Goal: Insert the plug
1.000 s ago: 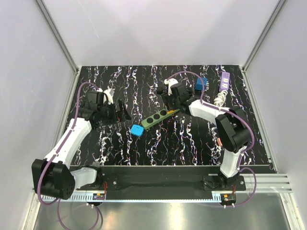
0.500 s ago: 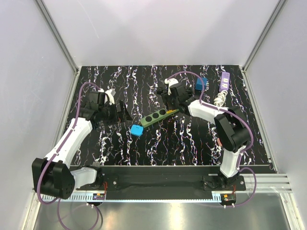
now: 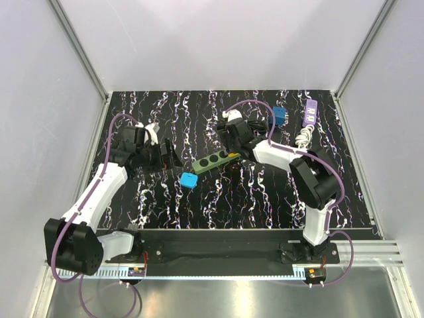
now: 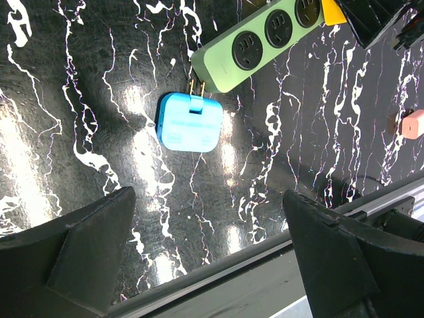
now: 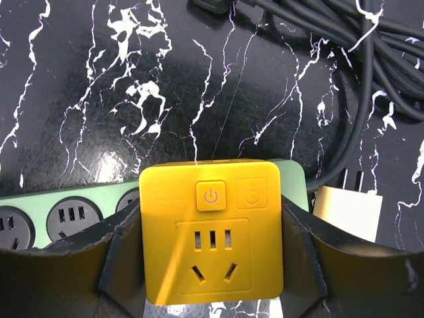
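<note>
- The left pincer [image 4: 209, 248] hangs over the table [image 4: 79, 79] with its fingers spread wide and nothing between them
- Just ahead of it lies the blue plug [image 4: 190, 122], flat on the table, its prongs pointing away from the pincer at the near end of the green power strip [image 4: 265, 40]; whether the prongs touch the strip I cannot tell
- The step in hand looks like pressing the yellow socket block into the strip with the right pincer: keep hold of its two side faces, push it down into the socket, then let go, while the left pincer stays still
- At the strip's far end the right pincer [image 5: 211, 238] is closed on the yellow socket block [image 5: 211, 199], a finger pressed to each side; it is pushing the block down into the end socket
- Beyond that pincer lie a white charger [image 5: 346, 211], just to its right, and black cable [image 5: 358, 40]
</note>
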`<state>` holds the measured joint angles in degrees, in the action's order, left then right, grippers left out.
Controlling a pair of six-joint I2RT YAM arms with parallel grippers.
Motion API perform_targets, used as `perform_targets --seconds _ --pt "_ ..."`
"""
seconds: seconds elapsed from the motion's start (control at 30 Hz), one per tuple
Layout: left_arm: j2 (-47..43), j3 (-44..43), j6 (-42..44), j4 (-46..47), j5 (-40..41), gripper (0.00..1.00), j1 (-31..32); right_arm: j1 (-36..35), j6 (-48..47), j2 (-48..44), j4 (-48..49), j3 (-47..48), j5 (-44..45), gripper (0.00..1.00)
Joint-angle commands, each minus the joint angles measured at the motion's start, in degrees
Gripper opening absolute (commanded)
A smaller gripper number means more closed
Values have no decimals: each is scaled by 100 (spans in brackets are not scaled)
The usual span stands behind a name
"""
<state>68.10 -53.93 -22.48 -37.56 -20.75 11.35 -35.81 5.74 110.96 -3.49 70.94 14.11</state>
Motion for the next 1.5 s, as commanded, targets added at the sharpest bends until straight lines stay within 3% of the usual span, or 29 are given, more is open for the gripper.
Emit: perform_targets --seconds 0.0,0.13,0.47,0.7,0.87,0.93,1.17,1.3,1.33,1.47 --pt "-68 6 51 214 -16 99 16 -356 1254 1139 -971 -940 -891 0" --pt "-68 5 59 214 -17 99 25 -365 1316 1243 -478 -1249 -1033 0" --pt "-112 6 68 197 150 99 33 -435 1482 1490 -635 -1293 -796 0" --pt "-139 -3 77 188 212 99 33 -576 1694 990 -732 -1539 -410 1" --pt "-156 -3 77 179 221 99 33 -567 1597 217 -1154 -1232 -190 35" --pt "-174 -12 68 188 221 99 33 -576 1527 -72 -1355 -970 -163 40" --pt "-253 -3 86 170 282 99 33 -550 1079 -373 -2217 95 232 73" --pt "-270 -21 95 161 274 99 33 -445 956 -513 -2604 543 373 84" --pt "-262 -21 86 170 265 99 33 -418 895 -557 -2770 701 408 97" --pt "-270 -38 95 161 230 99 33 -330 762 -689 -3157 1062 496 100"
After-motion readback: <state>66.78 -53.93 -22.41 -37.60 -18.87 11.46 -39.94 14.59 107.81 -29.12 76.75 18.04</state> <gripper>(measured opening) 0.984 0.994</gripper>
